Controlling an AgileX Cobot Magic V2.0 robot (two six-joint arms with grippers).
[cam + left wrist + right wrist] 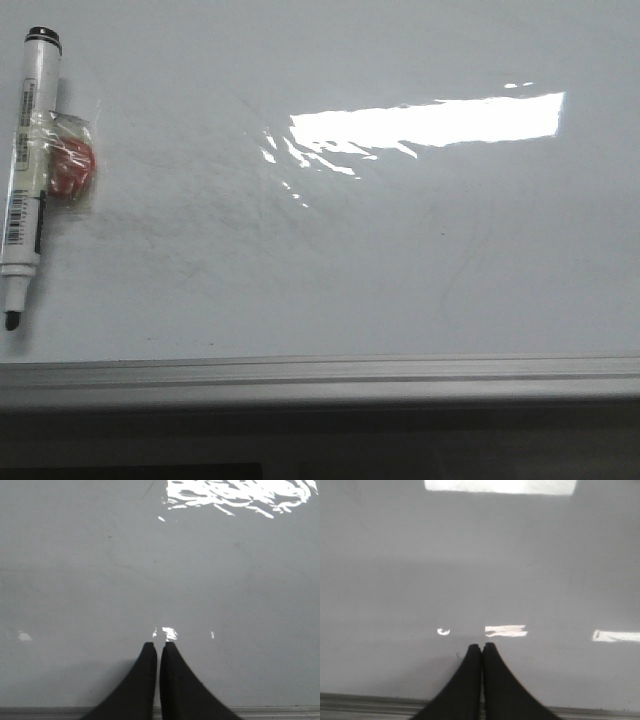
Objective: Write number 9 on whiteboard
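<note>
The whiteboard fills the front view, glossy white with faint grey smudges and a bright glare patch. No number 9 shows on it. A white marker with a black cap end and bare black tip lies at the board's far left, tip toward the near edge. Neither gripper appears in the front view. In the left wrist view my left gripper hangs over bare board, jaws closed together with nothing between them. My right gripper is likewise shut and empty over bare board.
A small clear bag with a red-orange thing lies against the marker. The board's ridged grey-white frame runs along the near edge, with dark space below it. The frame edge also shows behind the fingers in both wrist views.
</note>
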